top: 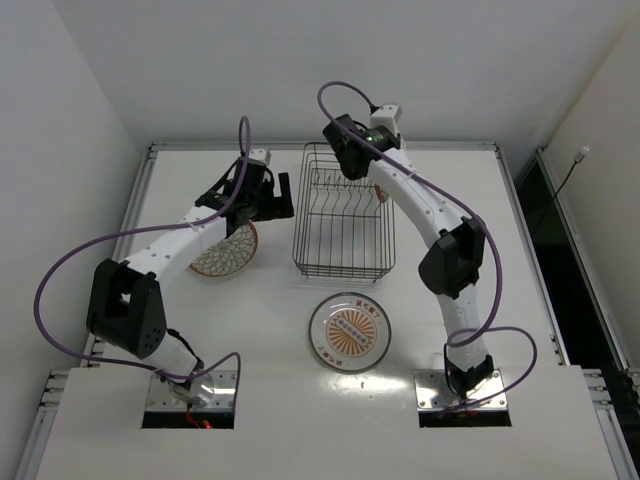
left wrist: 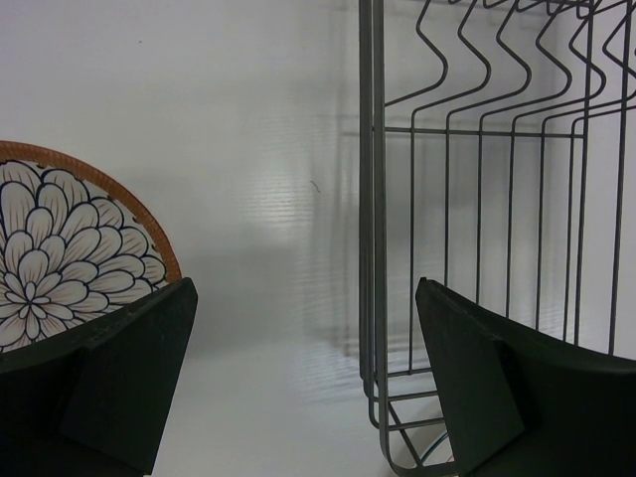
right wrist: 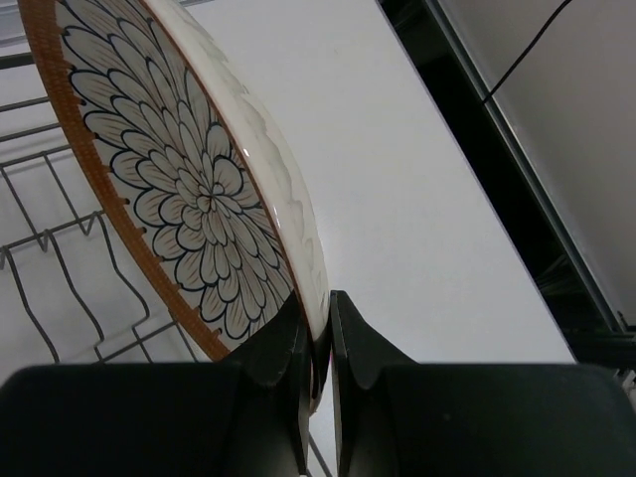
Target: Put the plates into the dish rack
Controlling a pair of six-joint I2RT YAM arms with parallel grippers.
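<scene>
The dish rack [top: 340, 215] is a dark wire basket at the table's middle back. My right gripper [top: 347, 160] hangs over the rack's far end. In the right wrist view it [right wrist: 320, 338] is shut on the rim of a scale-patterned plate [right wrist: 189, 189], held on edge and tilted above the rack wires [right wrist: 45, 236]. My left gripper [top: 278, 200] is open and empty, low between the rack and a second scale-patterned plate [top: 225, 250] lying flat on the table. That plate [left wrist: 70, 248] and the rack's side [left wrist: 378, 199] show in the left wrist view. The medallion plate [top: 350, 332] lies flat in front of the rack.
The left arm reaches over the flat scale-patterned plate. Purple cables loop above both arms. The table's right edge drops to a dark gap [right wrist: 477, 129]. White walls close the back and left.
</scene>
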